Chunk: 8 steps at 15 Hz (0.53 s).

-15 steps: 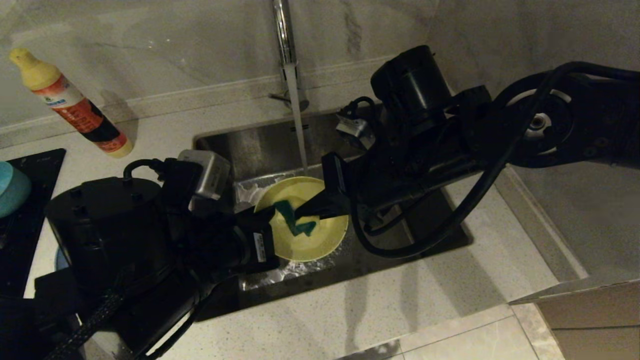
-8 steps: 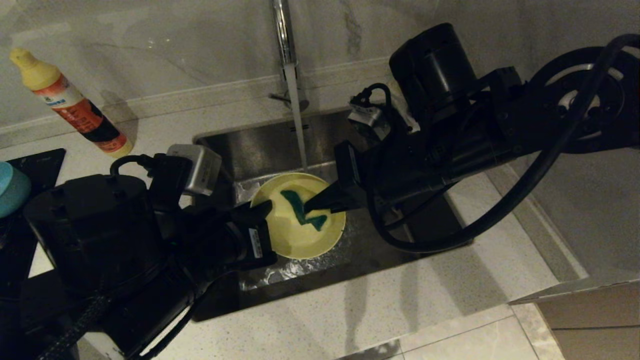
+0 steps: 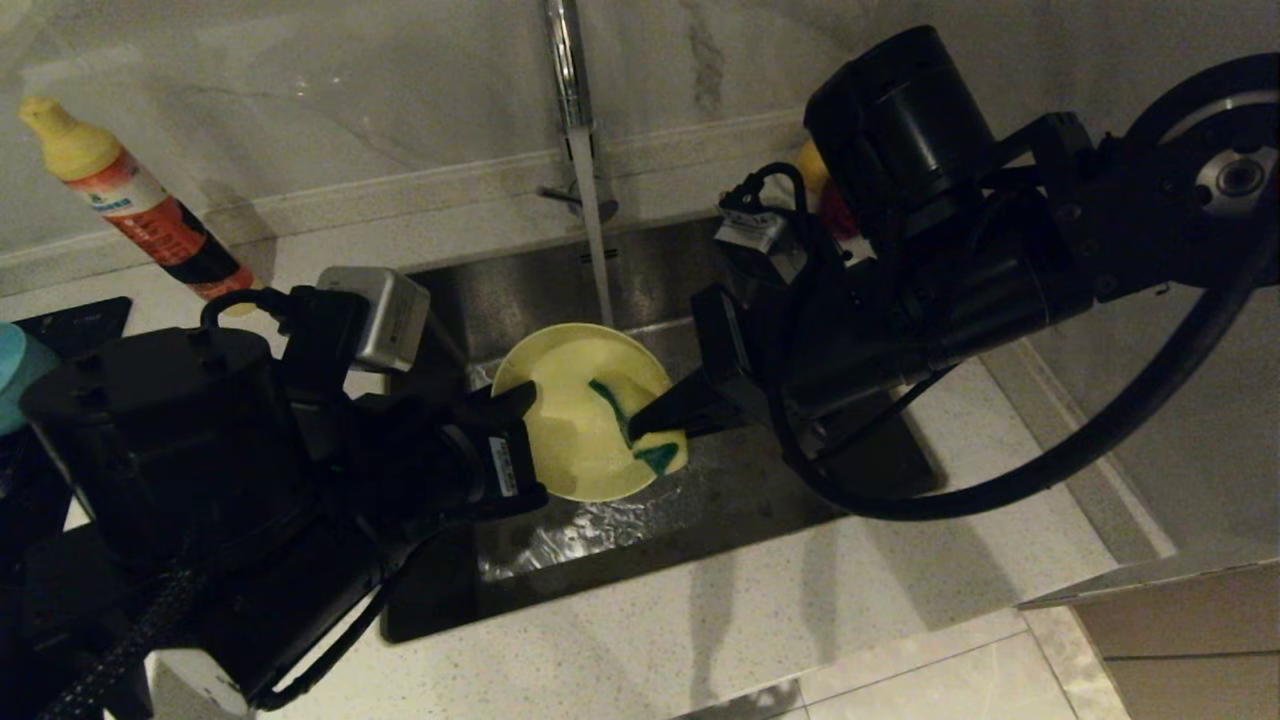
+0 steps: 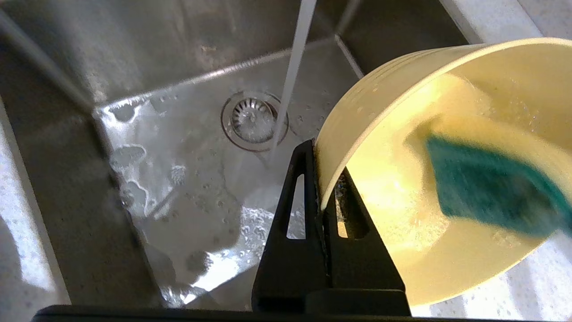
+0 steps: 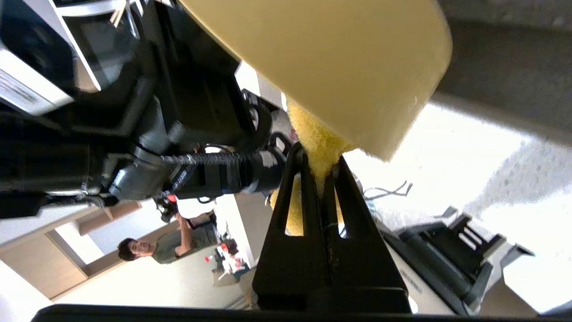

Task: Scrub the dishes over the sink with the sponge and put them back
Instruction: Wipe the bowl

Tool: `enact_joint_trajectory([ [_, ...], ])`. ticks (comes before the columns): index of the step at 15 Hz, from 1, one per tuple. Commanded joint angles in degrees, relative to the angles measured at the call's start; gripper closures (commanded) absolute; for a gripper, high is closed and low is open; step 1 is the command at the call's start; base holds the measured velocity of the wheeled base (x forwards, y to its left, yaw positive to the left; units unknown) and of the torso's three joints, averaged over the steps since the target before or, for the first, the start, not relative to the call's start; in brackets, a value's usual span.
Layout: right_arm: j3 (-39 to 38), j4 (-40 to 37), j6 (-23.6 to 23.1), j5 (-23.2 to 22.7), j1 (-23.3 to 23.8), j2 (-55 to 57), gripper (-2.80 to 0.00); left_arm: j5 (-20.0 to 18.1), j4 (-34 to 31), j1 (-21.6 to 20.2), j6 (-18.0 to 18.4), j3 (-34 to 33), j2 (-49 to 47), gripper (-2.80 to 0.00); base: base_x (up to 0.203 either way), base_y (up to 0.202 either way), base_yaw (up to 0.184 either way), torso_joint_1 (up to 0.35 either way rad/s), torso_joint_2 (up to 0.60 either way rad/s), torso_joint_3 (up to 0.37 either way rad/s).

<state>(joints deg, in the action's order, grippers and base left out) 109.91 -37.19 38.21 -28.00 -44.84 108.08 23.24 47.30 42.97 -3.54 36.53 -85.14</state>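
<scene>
The pale-yellow bowl (image 3: 570, 420) hangs tilted over the sink (image 3: 760, 490), its inside facing the right arm. My left gripper (image 3: 522, 402) is shut on the bowl's rim, one finger inside and one outside, as the left wrist view shows at the left gripper (image 4: 319, 179) and bowl (image 4: 402, 214). My right gripper (image 3: 640, 420) is shut on the sponge (image 3: 645, 445), whose green side (image 4: 487, 192) faces away from the bowl's inner wall. In the right wrist view the right gripper (image 5: 319, 167) pinches the yellow foam (image 5: 315, 138) under the bowl (image 5: 339, 58).
Water runs from the chrome tap (image 3: 568, 70) past the bowl's far edge to the drain (image 4: 254, 120). An orange bottle with a yellow cap (image 3: 140, 205) stands on the counter at the back left. A teal bowl (image 3: 18, 375) shows at the left edge. A person (image 5: 156, 248) is far behind.
The bowl has been lifted and tipped more upright in the left gripper. The right arm has risen, and the sponge has slid towards the bowl's right rim.
</scene>
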Motion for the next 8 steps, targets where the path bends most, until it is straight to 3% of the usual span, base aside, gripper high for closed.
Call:
enact_joint_trajectory([
  [1, 0.04, -0.86, 0.20, -0.13, -0.43, -0.49, 0.00, 0.47, 0.25, -0.08, 0.79, 0.81, -0.36, 0.00, 0.000, 0.000, 0.000, 0.000, 0.00, 0.000],
  [8, 0.48, 0.43, 0.20, 0.26, -0.26, 1.95, 0.00, 1.98, 0.25, -0.17, 2.84, 1.43, -0.02, 0.00, 0.000, 0.000, 0.000, 0.000, 0.00, 0.000],
])
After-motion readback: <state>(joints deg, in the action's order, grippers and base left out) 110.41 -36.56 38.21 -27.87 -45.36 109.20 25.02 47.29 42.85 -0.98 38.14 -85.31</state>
